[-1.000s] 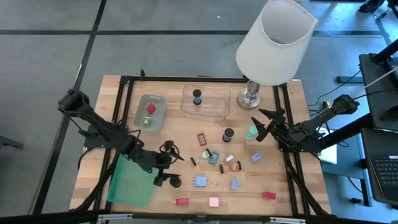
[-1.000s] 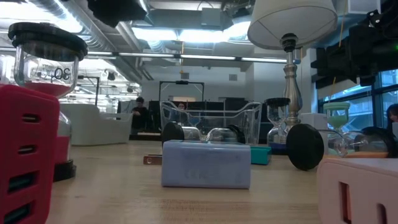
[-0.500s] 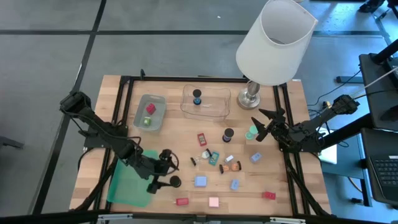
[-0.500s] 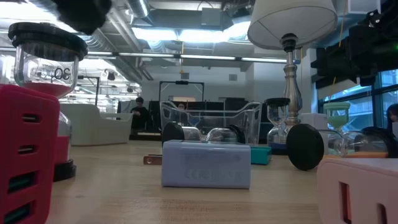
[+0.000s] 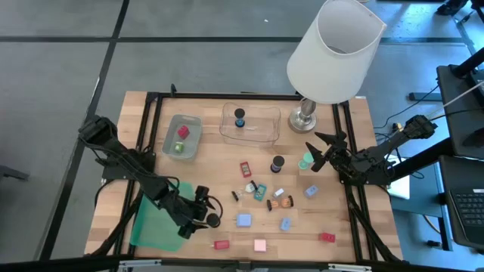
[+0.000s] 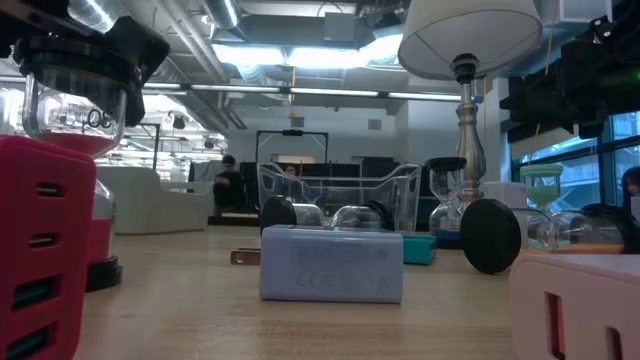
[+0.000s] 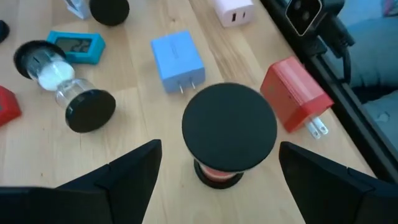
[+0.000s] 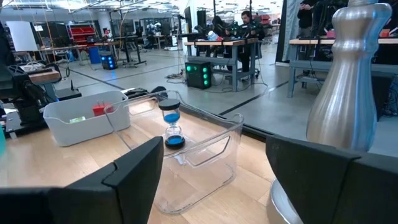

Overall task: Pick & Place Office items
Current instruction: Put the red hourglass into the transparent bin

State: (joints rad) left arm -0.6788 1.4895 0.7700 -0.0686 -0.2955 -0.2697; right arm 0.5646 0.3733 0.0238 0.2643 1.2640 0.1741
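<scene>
wooden table (image 5: 151, 136), concrete floor (image 5: 60, 68), workshop beyond

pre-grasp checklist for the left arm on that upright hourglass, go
1. Left gripper open: ok, fingers stand wide on either side.
2. Target centred: ok, the red-sand hourglass sits between the fingers in the left wrist view.
3. Target upright: ok, black cap faces the camera.
4. Neighbours apart: ok, blue charger and red charger show bare wood around the hourglass.
5. Gripper low enough for the glass waist: not yet.
6. Right gripper out of the way: ok, near the lamp base.
</scene>
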